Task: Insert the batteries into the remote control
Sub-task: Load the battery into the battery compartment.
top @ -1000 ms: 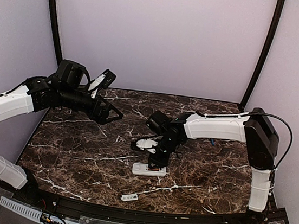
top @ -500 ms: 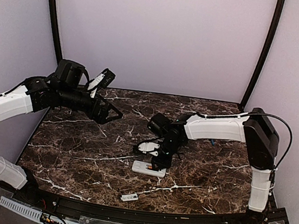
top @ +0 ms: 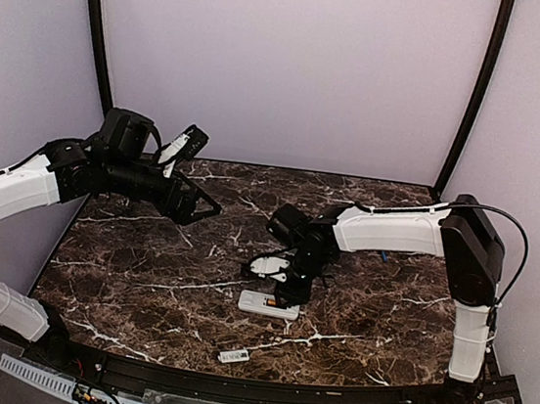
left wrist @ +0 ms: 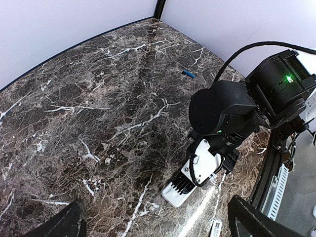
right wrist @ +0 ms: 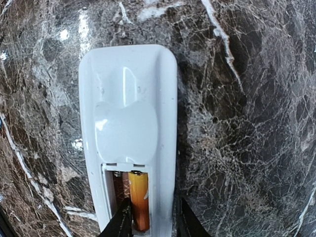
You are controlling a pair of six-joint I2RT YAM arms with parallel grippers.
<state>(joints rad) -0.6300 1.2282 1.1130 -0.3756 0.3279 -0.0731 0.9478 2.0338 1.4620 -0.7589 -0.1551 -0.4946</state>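
Here we see the remote control (right wrist: 128, 113) lying face down on the dark marble table (top: 143, 275), a little below the middle of the top view. Its battery bay is open at the end toward the bottom of the right wrist frame. The orange battery (right wrist: 138, 197) lies lengthwise in the right slot of that bay, while the left slot beside it looks dark and we cannot make out anything in it.

The right claw (right wrist: 153, 224) hangs directly over this end with its 2 fingers a little apart. 1 finger is at the battery's left side and the other is just outside the remote's right edge, so it is not clamped on the battery.

The blue battery (left wrist: 188, 73) lies alone on the table, well apart from the remote, toward the upper right of the left wrist frame.

The left claw (top: 202, 206) is raised in the upper left of the top view, spread wide and holding nothing.

A small white battery cover (top: 233, 355) lies near the bottom edge of the table, below the remote.
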